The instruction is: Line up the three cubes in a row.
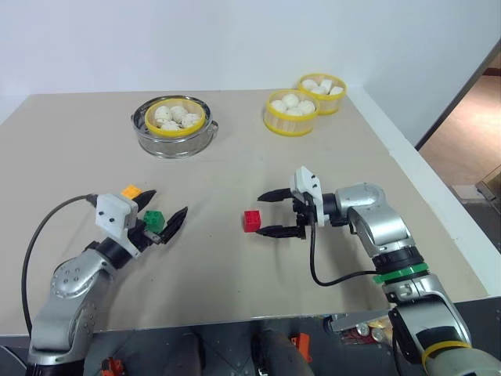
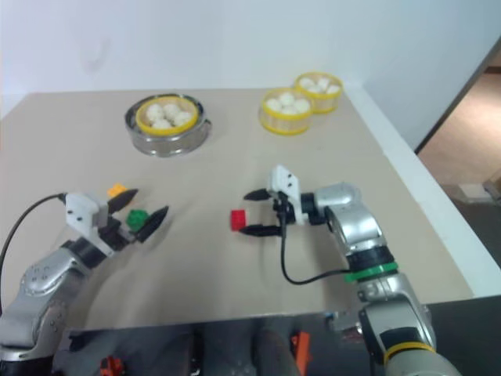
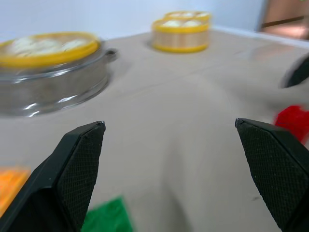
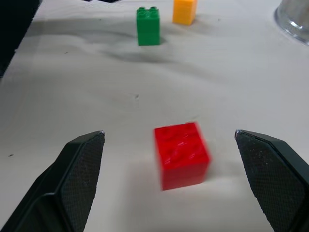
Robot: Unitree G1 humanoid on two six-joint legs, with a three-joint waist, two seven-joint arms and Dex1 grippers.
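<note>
**Cubes apart, both grippers empty**

The green cube [image 1: 154, 220] lies partly hidden between the left gripper [image 1: 165, 210]'s wide-open fingers; the yellow-orange cube [image 1: 131, 191] sits just beyond.

The red cube [image 4: 181, 154] rests alone on the table [image 1: 235, 282], just before the right gripper [image 1: 268, 213]'s fingers, spread wide and holding nothing.

Bun baskets [image 1: 291, 111] stand well behind.

Lab-like test room: bare table [image 1: 235, 258], plain white wall [image 1: 235, 39]

Red cube [image 1: 251, 220] studs up, alone mid-table, green cube [image 1: 154, 220] upright well to its left, yellow-orange cube [image 1: 131, 191] just beyond green, apart.
</note>
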